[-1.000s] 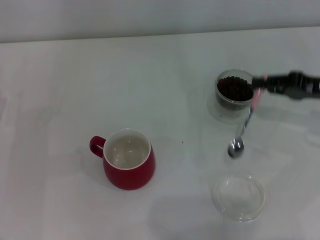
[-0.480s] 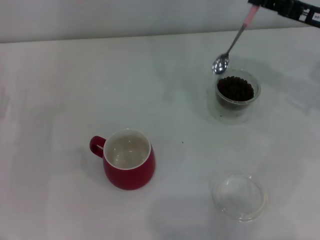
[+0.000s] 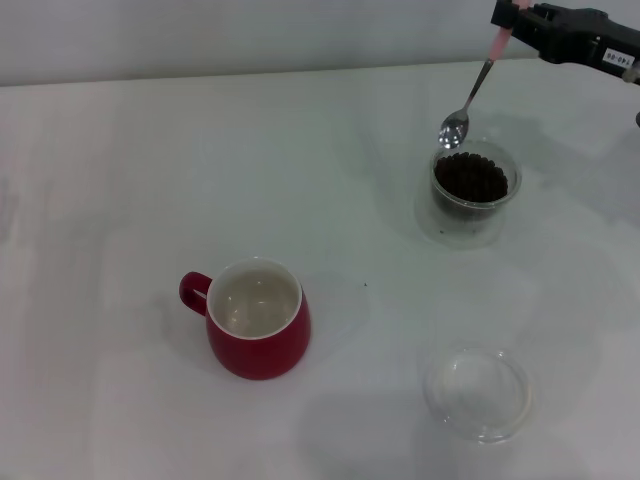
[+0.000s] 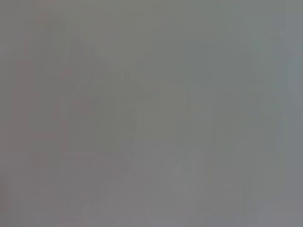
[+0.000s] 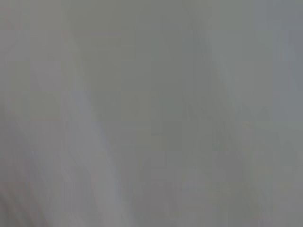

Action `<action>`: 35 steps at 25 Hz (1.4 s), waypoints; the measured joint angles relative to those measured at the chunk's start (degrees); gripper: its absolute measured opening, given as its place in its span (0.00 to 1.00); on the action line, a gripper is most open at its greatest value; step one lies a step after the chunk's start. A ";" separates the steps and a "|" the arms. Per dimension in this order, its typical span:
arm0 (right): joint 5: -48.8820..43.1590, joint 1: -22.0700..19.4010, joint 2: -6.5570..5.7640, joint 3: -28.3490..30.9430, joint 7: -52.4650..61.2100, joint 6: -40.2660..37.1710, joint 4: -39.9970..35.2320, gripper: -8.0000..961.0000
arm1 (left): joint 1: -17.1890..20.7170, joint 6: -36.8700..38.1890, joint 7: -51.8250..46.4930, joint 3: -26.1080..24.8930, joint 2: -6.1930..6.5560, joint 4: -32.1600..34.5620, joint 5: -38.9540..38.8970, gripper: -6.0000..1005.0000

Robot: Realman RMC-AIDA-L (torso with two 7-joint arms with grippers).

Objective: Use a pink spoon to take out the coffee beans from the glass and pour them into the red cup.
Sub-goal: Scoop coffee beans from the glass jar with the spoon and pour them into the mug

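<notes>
In the head view my right gripper comes in from the upper right and is shut on the pale pink handle of the pink spoon. The spoon hangs slanted, its silver bowl just above the far left rim of the glass. The glass stands at the right and holds the dark coffee beans. The red cup stands left of centre, its white inside bare, its handle to the left. My left gripper is out of view. Both wrist views show only blank grey.
A wide shallow clear glass dish lies at the front right, nearer to me than the glass. The white table ends at a pale wall along the back.
One second ago the spoon hung low on the near side of the glass. The right gripper lifted it up and behind the glass, and its bowl is now just above the rim.
</notes>
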 joint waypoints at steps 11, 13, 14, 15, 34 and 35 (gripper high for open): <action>0.01 -3.16 0.08 0.05 -4.27 -1.31 -0.42 0.16 | 0.00 -0.01 0.00 0.00 0.00 0.02 0.01 0.89; 0.02 -3.38 0.26 0.05 -5.20 -1.31 -0.26 0.16 | -0.01 -0.01 0.00 0.00 0.00 0.02 0.09 0.89; 0.02 -3.45 0.39 0.06 -5.64 -1.31 -0.22 0.16 | -0.04 -0.01 0.01 0.00 0.00 0.04 0.13 0.89; 0.02 -3.53 0.55 0.05 -6.06 -1.27 -0.18 0.16 | -0.09 -0.01 0.00 0.00 0.00 0.06 0.18 0.89; -1.48 -4.41 2.00 0.10 0.36 2.58 0.38 0.16 | -0.56 -0.01 0.01 0.00 0.00 0.10 0.29 0.89; -1.48 -4.42 1.89 0.09 1.81 3.22 0.51 0.16 | -0.62 -0.01 0.00 0.00 0.00 0.10 0.29 0.89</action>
